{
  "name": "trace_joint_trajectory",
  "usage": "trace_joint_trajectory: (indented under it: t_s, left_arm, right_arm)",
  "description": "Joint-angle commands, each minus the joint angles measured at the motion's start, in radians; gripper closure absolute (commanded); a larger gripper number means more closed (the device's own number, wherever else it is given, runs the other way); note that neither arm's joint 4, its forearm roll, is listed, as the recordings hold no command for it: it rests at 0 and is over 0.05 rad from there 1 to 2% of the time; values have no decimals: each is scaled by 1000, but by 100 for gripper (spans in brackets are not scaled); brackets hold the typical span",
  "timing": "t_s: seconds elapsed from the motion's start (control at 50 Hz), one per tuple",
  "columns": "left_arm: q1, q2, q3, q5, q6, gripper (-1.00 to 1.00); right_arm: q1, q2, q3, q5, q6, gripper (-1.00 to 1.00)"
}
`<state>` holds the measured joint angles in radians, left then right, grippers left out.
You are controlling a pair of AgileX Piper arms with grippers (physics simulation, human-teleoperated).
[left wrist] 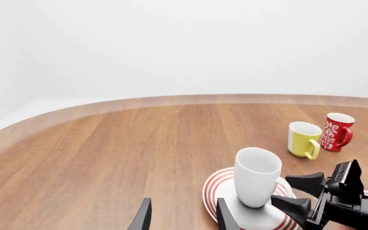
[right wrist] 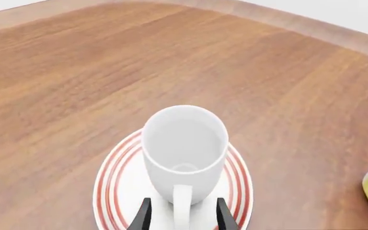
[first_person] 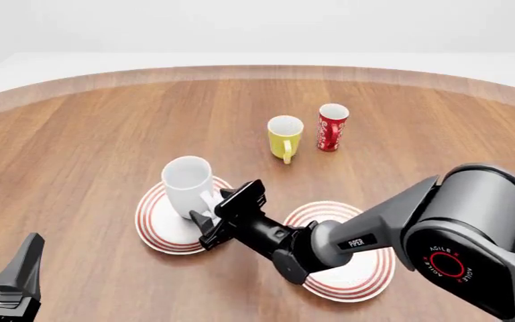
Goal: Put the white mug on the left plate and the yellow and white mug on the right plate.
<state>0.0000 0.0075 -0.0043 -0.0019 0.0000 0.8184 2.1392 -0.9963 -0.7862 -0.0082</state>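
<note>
Left claw [first_person: 3, 278] hovers over round wooden table [first_person: 96, 134], white backdrop.

The white mug [first_person: 187, 186] is plain glossy white all over, handle included. The left plate [first_person: 155, 227] under it is white with red concentric rings round its rim, and the right plate [first_person: 361, 271] has the same white centre and red rings. The yellow mug [first_person: 284, 137] is yellow outside and on its handle, white inside. The red cup [first_person: 332, 127] is red with a white pattern and a white interior. The table [first_person: 78, 147] is warm brown wood grain with a paler edge band. The right arm [first_person: 436, 228] is dark grey and black, with small white lettering and a red ring mark. The gripper fingers [right wrist: 144, 215] are black.
</note>
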Motion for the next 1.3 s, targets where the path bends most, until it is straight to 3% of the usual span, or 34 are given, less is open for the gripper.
trace_joint_trajectory:
  t_s: [0.02, 0.54, 0.8, 1.3]
  left_arm:
    - [0, 0, 0, 0, 0, -100]
    - [0, 0, 0, 0, 0, -100]
    - [0, 0, 0, 0, 0, -100]
    - [0, 0, 0, 0, 0, -100]
  right_arm:
    - [-2, -3, -1, 8, 11, -100]
    - [-30, -176, 165, -45, 16, -100]
    - [-88, -248, 219, -74, 26, -100]
    - [-203, -289, 226, -93, 46, -100]
